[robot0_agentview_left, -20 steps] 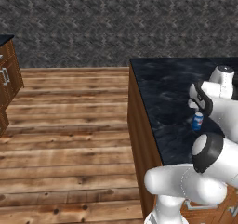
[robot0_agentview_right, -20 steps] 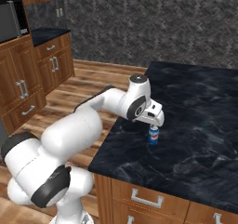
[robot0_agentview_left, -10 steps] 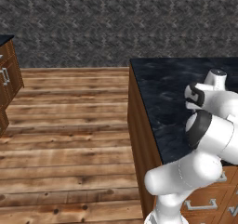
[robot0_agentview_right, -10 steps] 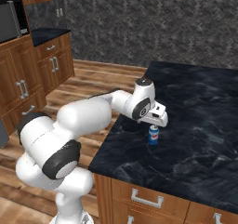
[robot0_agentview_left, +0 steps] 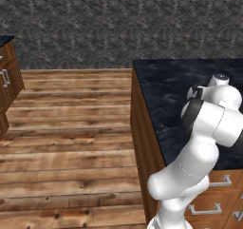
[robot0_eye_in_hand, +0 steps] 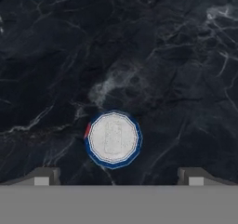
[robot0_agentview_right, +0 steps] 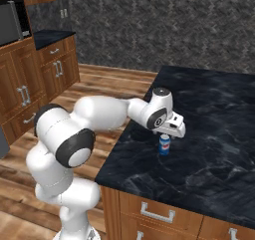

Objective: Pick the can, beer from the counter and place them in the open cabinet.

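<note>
The blue can (robot0_agentview_right: 164,145) stands upright on the black marble counter (robot0_agentview_right: 219,134), close to its left edge. My gripper (robot0_agentview_right: 167,134) hangs directly over it, pointing down, jaws open and empty. In the hand view the can's silver top (robot0_eye_in_hand: 113,138) lies just above the line between my two fingertips (robot0_eye_in_hand: 44,176), with the gripper (robot0_eye_in_hand: 118,177) wide around that line. In the left base view my own arm covers the can, and the counter (robot0_agentview_left: 161,85) stretches behind it. The beer and the open cabinet are out of view.
Brown base cabinets (robot0_agentview_right: 55,67) and a dark microwave (robot0_agentview_right: 10,22) stand at the far left across a wooden floor (robot0_agentview_left: 66,128). Drawers with grey handles (robot0_agentview_right: 157,214) sit under the counter. The counter's left edge (robot0_agentview_right: 127,134) is near the can.
The hand has drifted slightly right and down over the can while the elbow rose higher above the base. The can has not moved and the jaws stayed open.
</note>
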Available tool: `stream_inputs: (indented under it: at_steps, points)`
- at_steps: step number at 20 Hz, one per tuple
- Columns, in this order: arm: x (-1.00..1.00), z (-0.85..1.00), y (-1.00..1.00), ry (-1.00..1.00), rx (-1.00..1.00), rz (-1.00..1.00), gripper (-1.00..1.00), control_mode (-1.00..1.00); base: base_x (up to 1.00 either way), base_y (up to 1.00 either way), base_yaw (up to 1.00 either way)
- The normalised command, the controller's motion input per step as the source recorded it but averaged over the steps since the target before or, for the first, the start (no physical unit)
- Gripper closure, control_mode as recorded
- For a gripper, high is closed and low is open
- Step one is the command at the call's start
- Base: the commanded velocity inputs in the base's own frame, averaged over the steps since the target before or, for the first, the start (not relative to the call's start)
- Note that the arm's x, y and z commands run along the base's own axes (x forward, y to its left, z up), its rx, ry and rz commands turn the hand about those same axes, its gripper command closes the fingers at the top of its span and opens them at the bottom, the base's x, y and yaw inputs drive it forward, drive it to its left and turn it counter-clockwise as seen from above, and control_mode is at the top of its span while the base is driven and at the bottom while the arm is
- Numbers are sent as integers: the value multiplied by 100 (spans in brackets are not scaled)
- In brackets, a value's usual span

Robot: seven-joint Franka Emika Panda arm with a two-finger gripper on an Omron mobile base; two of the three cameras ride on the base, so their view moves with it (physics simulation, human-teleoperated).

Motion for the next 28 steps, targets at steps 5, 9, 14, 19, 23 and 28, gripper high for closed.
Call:
stream_inputs:
  at_steps: [5, 9, 14, 19, 23, 28]
  points:
    - [19, -22, -3, 1, 0, 0, -100, -100, 0, 0, 0]
    - [3, -21, 0, 3, 0, 0, -100, -100, 0, 0, 0]
    - [0, -21, 0, 4, 0, 0, -100, -100, 0, 0, 0]
    - [0, -21, 0, 3, 0, 0, -100, -100, 0, 0, 0]
    - [0, -19, 0, 2, 0, 0, -100, -100, 0, 0, 0]
    - [0, -18, 0, 2, 0, 0, 100, -100, 0, 0, 0]
